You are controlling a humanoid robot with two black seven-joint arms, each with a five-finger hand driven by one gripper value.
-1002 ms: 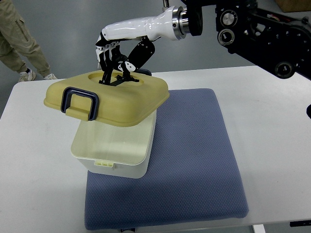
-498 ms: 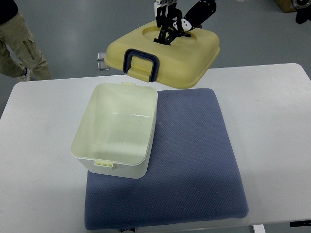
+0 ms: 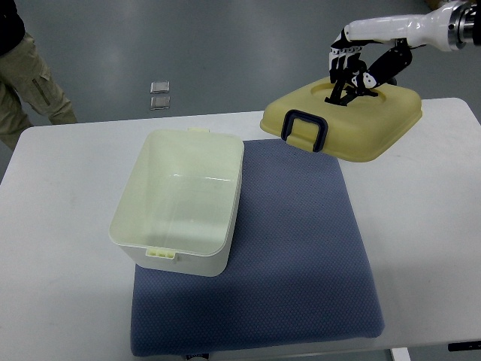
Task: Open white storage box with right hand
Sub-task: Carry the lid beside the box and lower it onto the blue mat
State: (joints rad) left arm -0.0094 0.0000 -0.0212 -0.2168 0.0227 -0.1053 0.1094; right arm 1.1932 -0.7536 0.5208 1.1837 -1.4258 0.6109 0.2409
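While the white storage box (image 3: 180, 203) sits open near the worktop's (image 3: 60, 286) left edge, the right hand (image 3: 352, 74) grips the yellow lid (image 3: 346, 124) by its recessed top handle; it looks light, rigid plastic.

Right hand (image 3: 353, 71): arm cut off by right edge; fingertips hidden in yellow lid (image 3: 353, 124) recess. Person (image 3: 26, 68) cropped at top-left, legs only. Blue mat (image 3: 301, 256) partly covered by white box (image 3: 180, 203). Floor plates (image 3: 159, 95): too small to identify.
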